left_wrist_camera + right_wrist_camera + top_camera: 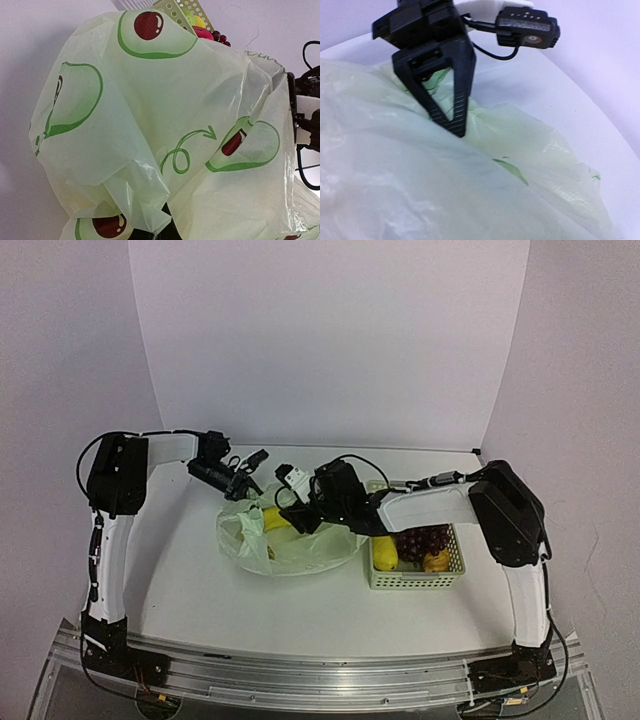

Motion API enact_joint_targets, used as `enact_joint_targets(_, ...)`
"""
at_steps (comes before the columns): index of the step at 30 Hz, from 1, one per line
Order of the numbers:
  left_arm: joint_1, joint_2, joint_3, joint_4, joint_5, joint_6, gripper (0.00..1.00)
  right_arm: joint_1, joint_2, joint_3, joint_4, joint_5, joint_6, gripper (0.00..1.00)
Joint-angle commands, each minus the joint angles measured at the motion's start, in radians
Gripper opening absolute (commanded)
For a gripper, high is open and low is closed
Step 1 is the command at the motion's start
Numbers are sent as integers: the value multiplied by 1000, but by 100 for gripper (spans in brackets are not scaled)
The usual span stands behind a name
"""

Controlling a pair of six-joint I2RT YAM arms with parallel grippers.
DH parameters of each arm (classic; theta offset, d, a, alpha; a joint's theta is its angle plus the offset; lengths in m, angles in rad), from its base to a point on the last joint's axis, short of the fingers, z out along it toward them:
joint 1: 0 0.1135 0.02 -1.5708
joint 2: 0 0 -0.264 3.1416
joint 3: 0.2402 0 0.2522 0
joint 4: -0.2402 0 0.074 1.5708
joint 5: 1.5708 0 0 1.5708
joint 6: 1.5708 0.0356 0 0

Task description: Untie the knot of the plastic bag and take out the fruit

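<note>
The pale green plastic bag (300, 552) lies mid-table with yellow bananas (275, 519) showing at its mouth. My left gripper (243, 490) is shut on the bag's upper left edge. In the right wrist view its two black fingers (459, 131) meet in a point on the film. The left wrist view is filled by the bag (150, 100), printed with green and dark red shapes. My right gripper (300, 518) sits at the bag's mouth beside the bananas. Its own fingers are hidden under the bag (420, 190). The knot is not in view.
A pale lattice basket (415, 583) stands right of the bag, holding a yellow fruit (385, 553), dark grapes (425, 538) and a brownish fruit (436, 560). White walls close the table at the back and sides.
</note>
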Motion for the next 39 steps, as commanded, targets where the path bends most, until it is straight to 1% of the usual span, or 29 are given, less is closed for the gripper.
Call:
enact_joint_targets(1,4,-39,3,59,-8,-41,0,54,-97,-43,-53,-127,165,63)
enact_joint_targets(5,5,-49,-10,88,-19,-64,0,103,-96,-77,-56,-125,202,57)
enact_joint_targets(10,5,-54,-10,111,-35,-81,0,108,-46,-39,-65,-114,266,50)
enact_joint_targets(16,8,-66,-22,149,-44,-108,0,136,7,38,-118,-118,257,49)
enact_joint_targets(20,18,-82,-53,197,-51,-141,0,159,-45,-10,-125,-75,224,48)
enact_joint_targets(27,37,-96,-83,260,-73,-188,0,202,-198,-159,-125,-94,186,48)
enact_joint_targets(31,39,-100,-99,273,-74,-193,0,211,-228,-198,-124,-101,212,46)
enact_joint_targets(34,39,-101,-112,279,-75,-193,0,211,-184,-162,-121,-85,212,44)
enact_joint_targets(39,39,-110,-115,287,-73,-194,0,197,-58,-62,-84,-57,211,39)
